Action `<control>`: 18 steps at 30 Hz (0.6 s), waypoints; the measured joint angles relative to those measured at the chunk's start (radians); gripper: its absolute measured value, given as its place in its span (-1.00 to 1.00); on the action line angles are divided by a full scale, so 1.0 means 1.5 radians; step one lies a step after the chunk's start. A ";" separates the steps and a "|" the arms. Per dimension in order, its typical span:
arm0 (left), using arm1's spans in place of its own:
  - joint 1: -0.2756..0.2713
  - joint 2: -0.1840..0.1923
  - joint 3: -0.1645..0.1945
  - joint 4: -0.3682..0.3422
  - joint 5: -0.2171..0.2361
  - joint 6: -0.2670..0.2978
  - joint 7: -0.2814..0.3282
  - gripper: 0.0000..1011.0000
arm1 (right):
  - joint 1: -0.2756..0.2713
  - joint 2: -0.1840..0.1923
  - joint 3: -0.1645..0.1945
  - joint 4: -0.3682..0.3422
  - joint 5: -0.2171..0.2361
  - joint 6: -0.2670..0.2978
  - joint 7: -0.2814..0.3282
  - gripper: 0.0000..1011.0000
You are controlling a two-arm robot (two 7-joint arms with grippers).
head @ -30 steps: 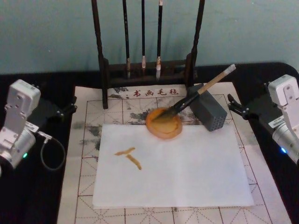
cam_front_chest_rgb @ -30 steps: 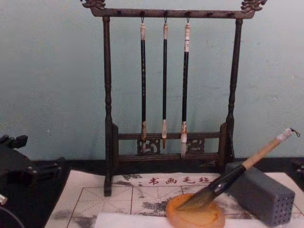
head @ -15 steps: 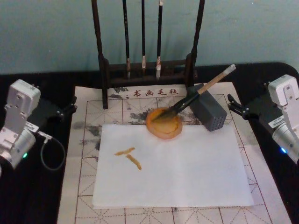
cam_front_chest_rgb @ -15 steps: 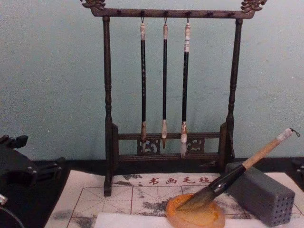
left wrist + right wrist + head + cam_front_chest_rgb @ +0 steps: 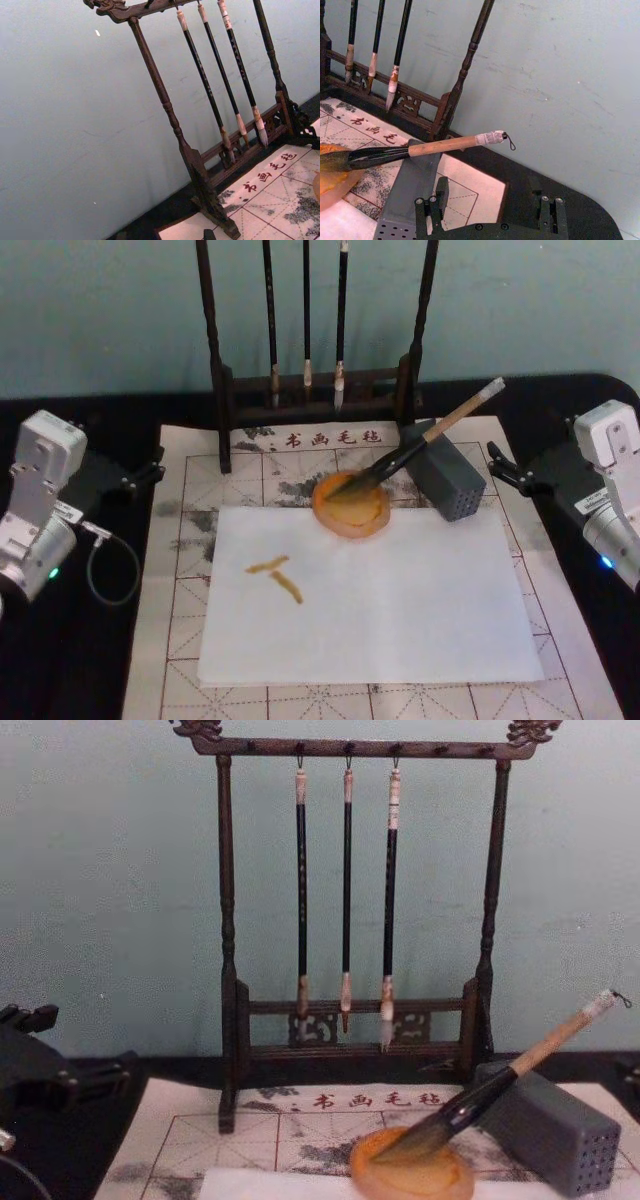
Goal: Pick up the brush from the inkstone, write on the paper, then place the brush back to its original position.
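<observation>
- The brush [image 5: 418,446] lies slanted. Its bristles are in the inkstone [image 5: 348,530] and its handle leans on the top edge of the grey block with small holes [image 5: 452,488], just to the right of the dish. No claw touches it.
- The head view shows the whole white paper [image 5: 400,610] on the gridded felt mat [image 5: 170,580]. The inkstone sits at the paper's far edge, and two brown strokes [image 5: 274,576] lie on its left part. In the chest view just a thin strip of the paper appears.
- The right gripper [image 5: 497,466] hovers to the right of the block, apart from it. In the right wrist view its fingers [image 5: 439,199] stand wide apart, released, with nothing between them, and the brush's whitish end with its loop lies beyond them.
- The left gripper [image 5: 150,466] is at the left edge of the mat, well apart from the brush. In the chest view its two tips are spread and hold nothing.
- The wooden brush rack [image 5: 215,370] stands behind the mat with three thin brushes [image 5: 306,310] hanging. The chest view shows its carved top bar.
</observation>
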 joint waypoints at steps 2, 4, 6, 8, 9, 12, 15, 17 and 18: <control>0.000 0.000 0.000 0.000 0.000 0.000 0.000 0.98 | 0.000 0.000 0.000 0.000 0.000 0.000 0.000 0.98; 0.000 0.000 0.000 0.000 0.000 0.000 0.000 0.98 | 0.000 0.000 0.000 0.000 0.000 0.000 0.000 0.98; 0.000 0.000 0.000 0.000 0.000 0.000 0.000 0.98 | 0.000 0.000 0.000 0.000 0.000 0.000 0.000 0.98; 0.000 0.000 0.000 0.000 0.000 0.000 0.000 0.98 | 0.000 0.000 0.000 0.000 0.000 0.000 0.000 0.98; 0.000 0.000 0.000 0.000 0.000 0.000 0.000 0.98 | 0.000 0.000 0.000 0.000 0.000 0.000 0.000 0.98; 0.000 0.000 0.000 0.000 0.000 0.000 0.000 0.98 | 0.000 0.000 0.000 0.000 0.000 0.000 0.000 0.98; 0.000 0.000 0.000 0.000 0.000 0.000 0.000 0.98 | 0.000 0.000 0.000 0.000 0.000 0.000 0.000 0.98; 0.000 0.000 0.000 0.000 0.000 0.000 0.000 0.98 | 0.000 0.000 0.000 0.000 0.000 0.000 0.000 0.98; 0.000 0.000 0.000 0.000 0.000 0.000 0.000 0.98 | 0.000 0.000 0.000 0.000 0.000 0.000 0.000 0.98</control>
